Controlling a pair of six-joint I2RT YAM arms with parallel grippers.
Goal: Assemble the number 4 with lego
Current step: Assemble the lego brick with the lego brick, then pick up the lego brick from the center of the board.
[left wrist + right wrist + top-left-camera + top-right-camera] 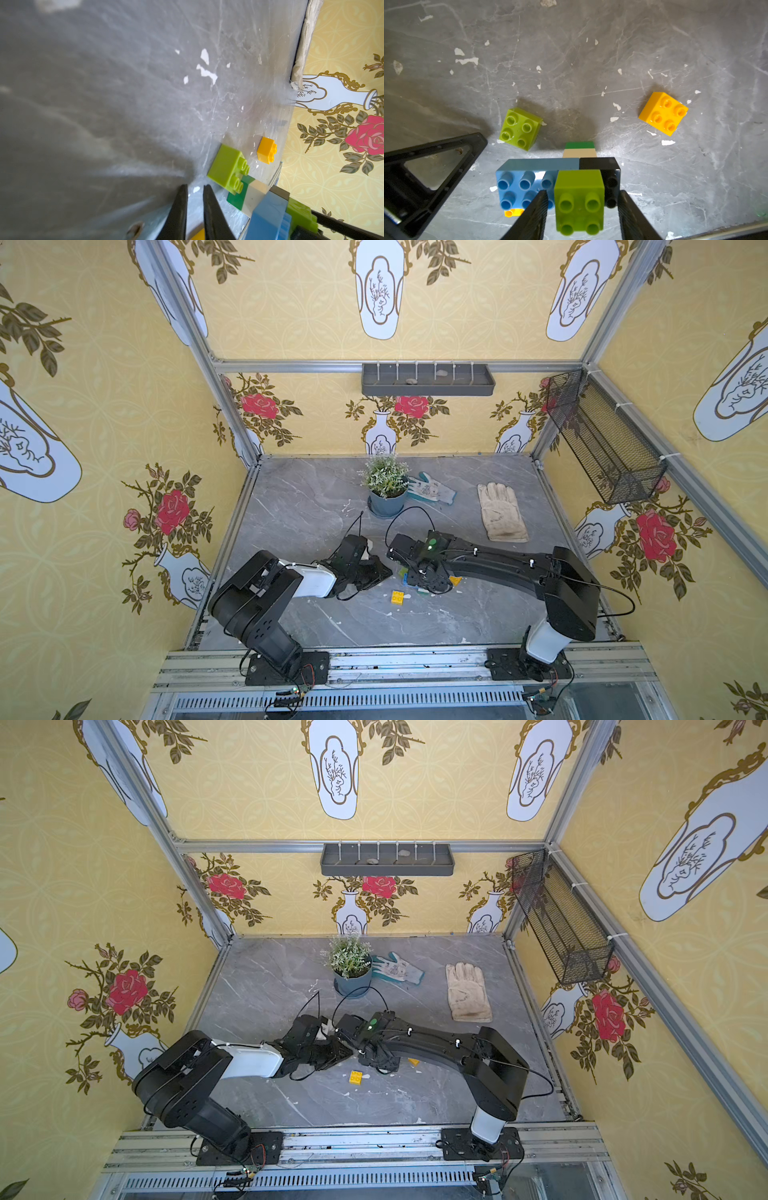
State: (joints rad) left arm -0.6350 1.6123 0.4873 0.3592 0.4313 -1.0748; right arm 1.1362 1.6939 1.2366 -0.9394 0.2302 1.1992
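Note:
The partly built number 4 [542,166] stands on the table: a blue crossbar with a black brick [600,163] beside it, white and green bricks below, and a lime brick [579,199] on top. My right gripper [582,194] is open, its fingers on either side of that lime brick with gaps. A loose lime brick [520,128] and a yellow brick [663,113] lie nearby, and another yellow one [397,596] sits in front. My left gripper [195,187] is slightly open and empty, low beside the loose lime brick [226,166].
A potted plant [386,489] and two gloves [500,512] lie at the back of the grey table [299,506]. A grey shelf [428,381] and a mesh basket [602,439] hang on the walls. The two wrists are close together mid-table.

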